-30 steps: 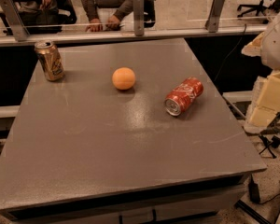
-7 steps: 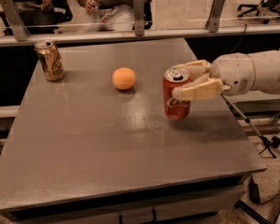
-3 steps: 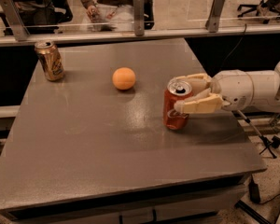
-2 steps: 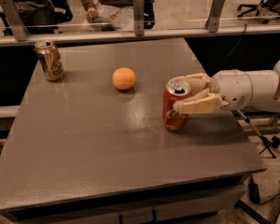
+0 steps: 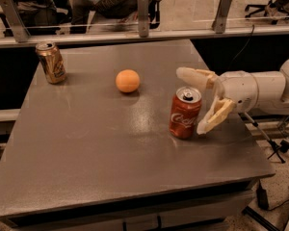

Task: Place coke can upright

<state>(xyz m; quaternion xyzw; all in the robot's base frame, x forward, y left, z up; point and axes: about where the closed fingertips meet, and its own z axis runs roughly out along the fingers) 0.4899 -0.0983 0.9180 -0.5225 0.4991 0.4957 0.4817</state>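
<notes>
Changed since the earlier view: gripper (image 5: pixel 195 100) formerly clamped round the coke can (image 5: pixel 185 112), now released, its two pale fingers (image 5: pixel 215 115) splayed wide. Item 1, desk (image 5: pixel 111 148): grey, flat top; near edge and near corners carry nothing. Item 2, coke can: red, white script, silver top with pull tab uppermost; standing upright on its base, close to the right edge, roughly midway between the near and far right corners. Item 3, gripper: reaching in from beyond the right edge, one finger behind the can's top, the other slanting down just beside the can's right flank; whether that lower tip is touching the can cannot be told. Item 4, orange ball (image 5: pixel 127 81): further back, towards the middle of the desk, well apart from the can. Item 5, gold can (image 5: pixel 50 62): upright at the far left corner. Item 6, glass partition (image 5: pixel 183 8) with metal posts along the far edge, seated people behind it. Assessment: placement looks done, and retreat is the step in hand. Handling note: keep the fingers spread and draw straight back over the right edge, with no sideways sweep, as the lower finger could clip the can and tip it.
</notes>
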